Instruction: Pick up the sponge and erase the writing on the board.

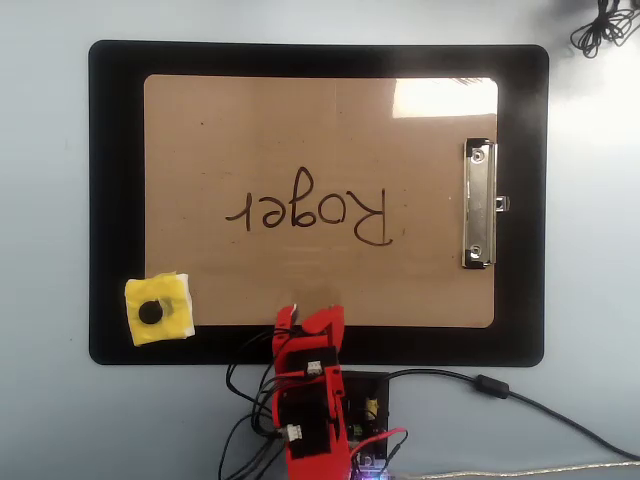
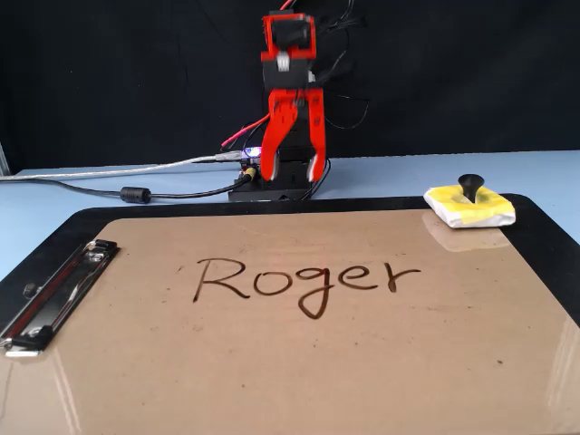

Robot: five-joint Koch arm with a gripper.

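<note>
The yellow sponge point(image 1: 172, 300) with a black dot in its middle lies on the lower left corner of the board point(image 1: 300, 130) in the overhead view, partly over the black mat. In the fixed view the sponge point(image 2: 471, 207) sits at the far right. The writing "Roger" point(image 1: 305, 213) crosses the middle of the board point(image 2: 272, 381), intact point(image 2: 308, 281). My red gripper point(image 1: 308, 318) hangs over the mat's near edge, right of the sponge and apart from it. In the fixed view the gripper point(image 2: 293, 172) points down, jaws spread, nothing between them.
A black mat point(image 1: 115, 200) frames the board. The silver clip point(image 1: 478, 205) sits on the board's right short edge in the overhead view. Cables point(image 1: 500, 388) run from the arm's base point(image 1: 365, 410) across the pale blue table. A black backdrop stands behind the arm.
</note>
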